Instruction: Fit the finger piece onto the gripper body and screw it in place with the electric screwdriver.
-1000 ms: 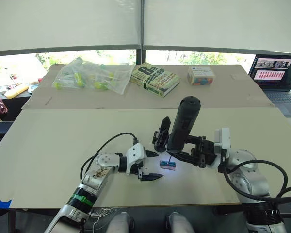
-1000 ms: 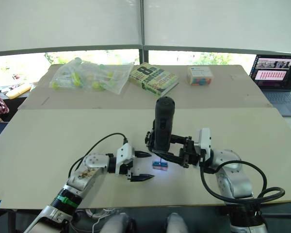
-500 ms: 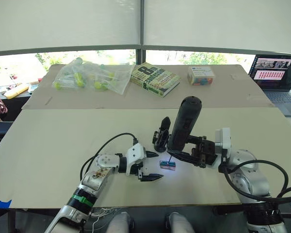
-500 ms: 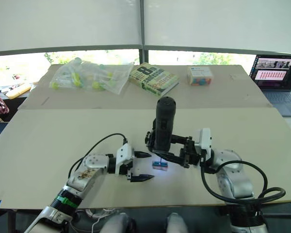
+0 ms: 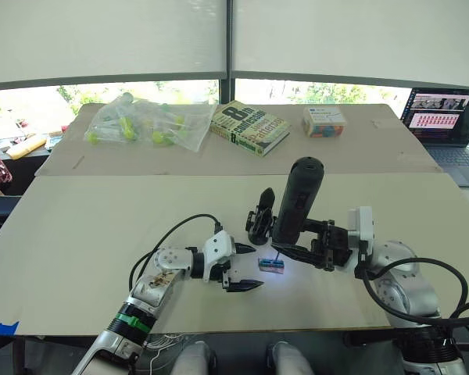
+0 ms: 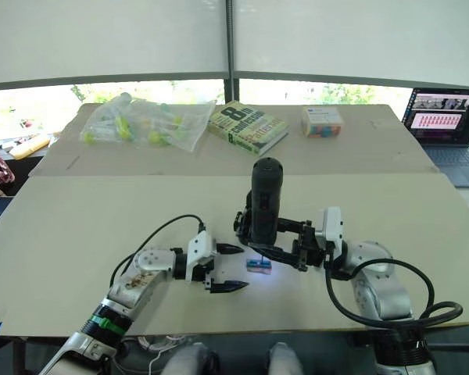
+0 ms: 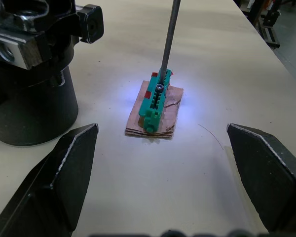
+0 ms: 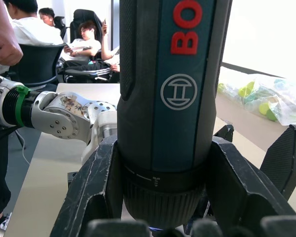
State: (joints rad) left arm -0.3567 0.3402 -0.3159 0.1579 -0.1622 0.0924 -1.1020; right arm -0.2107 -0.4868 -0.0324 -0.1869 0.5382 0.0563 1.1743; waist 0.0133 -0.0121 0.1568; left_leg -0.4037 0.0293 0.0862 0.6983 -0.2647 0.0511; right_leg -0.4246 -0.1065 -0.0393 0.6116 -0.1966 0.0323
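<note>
While right hand (image 5: 301,248) clamps electric screwdriver (image 5: 294,200) upright, bit tip rests on small green screw holder (image 7: 156,101) with screws in slots, on brown card (image 7: 153,115), near surface's (image 5: 94,234) front edge. Gripper body (image 5: 261,216) stands just behind holder. Left hand (image 5: 245,266) spread wide, empty, beside holder. Clear bag (image 5: 152,121) holding yellow-green pieces at far edge.

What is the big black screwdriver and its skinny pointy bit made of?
The electric screwdriver body looks like matte black plastic, with printed red letters and a logo. Its bit looks like bare metal: thin, grey and slightly shiny. The right gripper holds it upright.
</note>
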